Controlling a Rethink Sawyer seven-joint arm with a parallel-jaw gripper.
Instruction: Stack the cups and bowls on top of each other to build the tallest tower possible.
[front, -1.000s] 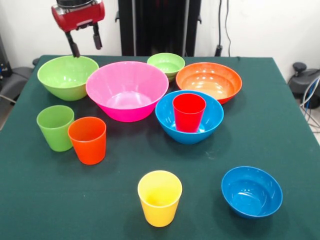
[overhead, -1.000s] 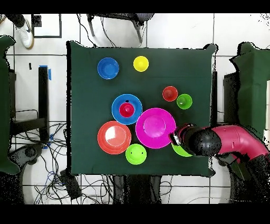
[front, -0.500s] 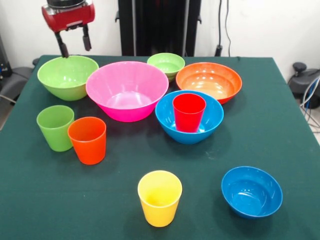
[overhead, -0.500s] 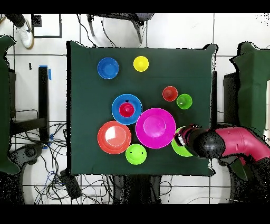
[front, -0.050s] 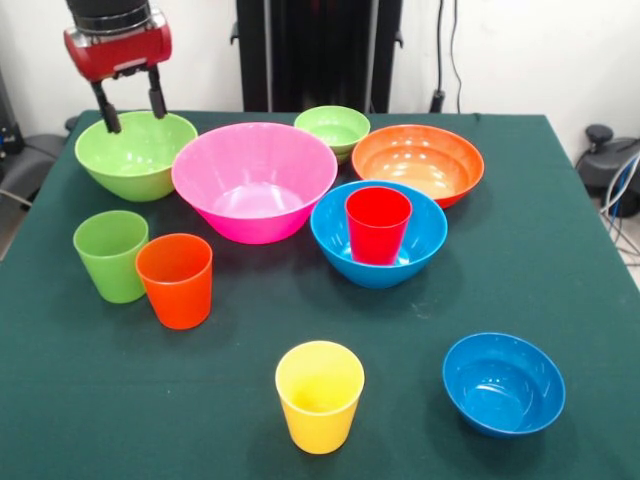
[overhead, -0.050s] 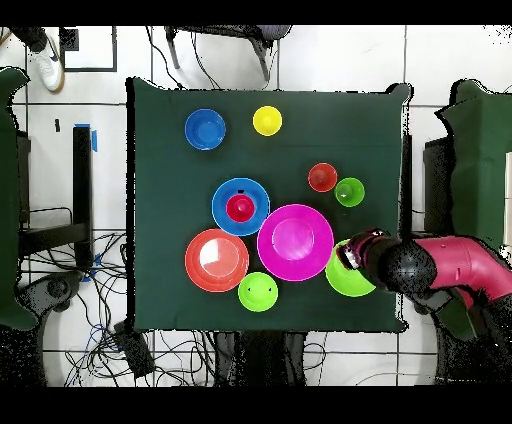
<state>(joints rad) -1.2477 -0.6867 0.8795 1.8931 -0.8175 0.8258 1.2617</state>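
My gripper (front, -0.050s: 131, 113) hangs open over the back rim of the big light-green bowl (front, -0.050s: 135, 160), with nothing between its fingers. The overhead view shows the gripper (overhead, -0.050s: 352, 256) at the edge of that bowl (overhead, -0.050s: 346, 282). The tower is the red cup (front, -0.050s: 378, 225) standing upright inside the big blue bowl (front, -0.050s: 335, 240). Between them sits the big pink bowl (front, -0.050s: 255, 180). The small light-green bowl (front, -0.050s: 332, 130) and the wide orange bowl (front, -0.050s: 418, 163) stand behind. A light-green cup (front, -0.050s: 110, 255), an orange cup (front, -0.050s: 175, 280), a yellow cup (front, -0.050s: 319, 395) and the small blue bowl (front, -0.050s: 503, 383) stand apart on the table.
The green table cloth (front, -0.050s: 560, 250) carries everything. The red arm (overhead, -0.050s: 450, 265) reaches in over the table's edge in the overhead view. Chairs and cables lie around the table on the floor.
In the front view the gripper has moved left and down, from above the green bowl's right rim to over its back rim. The cups and bowls have not moved.
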